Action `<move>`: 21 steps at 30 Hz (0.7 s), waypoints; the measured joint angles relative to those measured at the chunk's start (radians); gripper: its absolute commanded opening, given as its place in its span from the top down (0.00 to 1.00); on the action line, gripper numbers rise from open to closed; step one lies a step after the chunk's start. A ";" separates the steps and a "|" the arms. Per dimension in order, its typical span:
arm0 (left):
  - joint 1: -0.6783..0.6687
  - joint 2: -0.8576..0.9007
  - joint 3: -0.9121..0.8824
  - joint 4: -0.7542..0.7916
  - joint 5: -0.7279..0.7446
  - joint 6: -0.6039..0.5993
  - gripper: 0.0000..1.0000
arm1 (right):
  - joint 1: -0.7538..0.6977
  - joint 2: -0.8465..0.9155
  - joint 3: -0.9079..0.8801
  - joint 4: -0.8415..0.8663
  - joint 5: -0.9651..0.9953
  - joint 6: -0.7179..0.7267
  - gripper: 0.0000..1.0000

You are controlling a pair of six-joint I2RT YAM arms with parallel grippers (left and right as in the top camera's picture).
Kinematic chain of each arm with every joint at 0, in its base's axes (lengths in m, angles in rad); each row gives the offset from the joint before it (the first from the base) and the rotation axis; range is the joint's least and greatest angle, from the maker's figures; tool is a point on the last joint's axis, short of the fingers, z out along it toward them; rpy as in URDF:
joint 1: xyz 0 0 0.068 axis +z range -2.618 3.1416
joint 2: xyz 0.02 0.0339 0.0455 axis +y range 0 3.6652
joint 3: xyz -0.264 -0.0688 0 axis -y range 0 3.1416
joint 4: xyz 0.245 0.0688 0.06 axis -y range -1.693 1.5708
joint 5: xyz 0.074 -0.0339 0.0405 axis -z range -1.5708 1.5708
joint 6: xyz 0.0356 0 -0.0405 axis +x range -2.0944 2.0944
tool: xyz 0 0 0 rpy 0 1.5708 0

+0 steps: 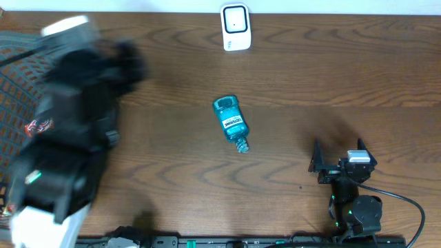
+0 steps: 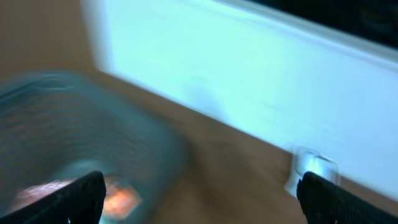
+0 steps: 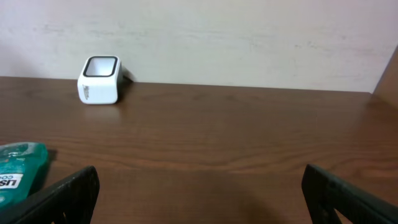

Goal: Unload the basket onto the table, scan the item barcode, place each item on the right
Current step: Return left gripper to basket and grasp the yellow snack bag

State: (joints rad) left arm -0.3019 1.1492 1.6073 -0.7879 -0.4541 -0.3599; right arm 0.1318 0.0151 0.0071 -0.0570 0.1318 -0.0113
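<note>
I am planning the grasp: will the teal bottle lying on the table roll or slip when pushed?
The teal bottle lies on its side, so a sideways push might roll or spin it. Its plastic looks smooth and glossy, so it is probably slippery. It seems rigid, not floppy.

I note a dark mesh basket (image 1: 12, 89) at the left edge of the wooden table (image 1: 172, 186), holding a red-printed packet (image 1: 39, 127).

The wooden bench (image 1: 331, 83) carries a teal bottle (image 1: 229, 122) lying flat at its middle, a white scanner (image 1: 236, 27) at its far edge, and a plastic basket (image 1: 14, 103) at its left end.
</note>
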 measured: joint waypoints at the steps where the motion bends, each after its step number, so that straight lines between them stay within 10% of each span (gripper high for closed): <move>1: 0.096 -0.035 0.001 -0.044 -0.031 -0.006 0.02 | 0.000 0.000 0.000 0.000 0.000 0.000 0.01; 11: 0.911 0.102 -0.070 -0.394 0.138 -0.237 0.02 | 0.001 0.002 0.000 0.000 0.000 0.000 0.01; 21: 1.040 0.509 -0.188 -0.432 0.270 -0.275 0.02 | 0.001 0.002 0.000 0.000 0.000 0.000 0.01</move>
State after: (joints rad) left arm 0.7380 1.6585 1.4189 -1.2201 -0.1837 -0.6353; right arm 0.1326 0.0170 0.0071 -0.0570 0.1314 -0.0113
